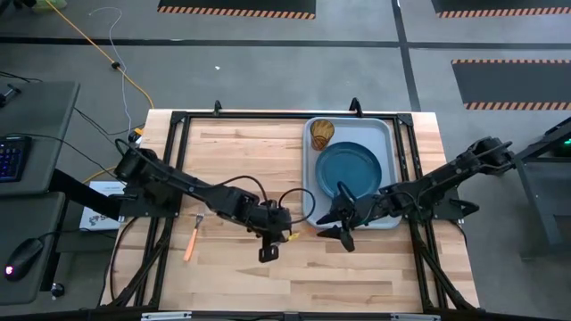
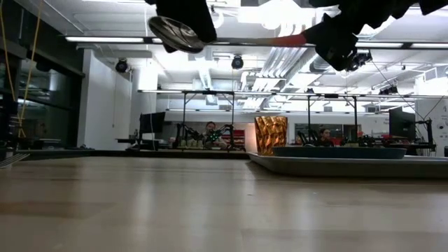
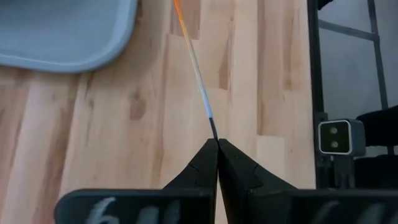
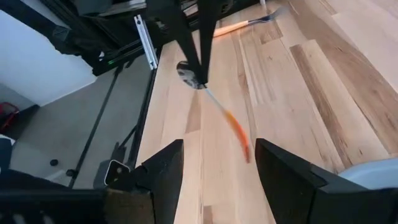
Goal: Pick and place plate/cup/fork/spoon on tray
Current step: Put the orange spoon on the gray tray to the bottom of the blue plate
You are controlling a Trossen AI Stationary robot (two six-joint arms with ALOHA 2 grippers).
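My left gripper (image 1: pixel 270 239) is shut on the spoon (image 4: pixel 214 106), which hangs above the table just left of the tray (image 1: pixel 393 134). The spoon's reddish-orange handle (image 2: pixel 283 40) points toward my right gripper (image 1: pixel 343 227). That gripper is open, its fingers (image 4: pixel 166 167) standing on either side of the handle's free end without touching it. The dark blue plate (image 1: pixel 348 169) and the amber cup (image 1: pixel 321 134) stand on the tray. The orange-handled fork (image 1: pixel 192 236) lies flat on the wood at the left. My left gripper pinches the spoon's thin metal neck (image 3: pixel 212 127), right by the bowl (image 4: pixel 188 74), between its two fingertips. The fingers come from above, pointing down, and lie across the spoon. The spoon is lifted clear of the table, about level, its handle reaching out toward the tray.
The tray's near left corner (image 3: pixel 93 50) lies close beyond the spoon. Bare wood stretches in front of the tray and between the fork and the arms. People sit at desks in the room behind the table (image 2: pixel 210 133).
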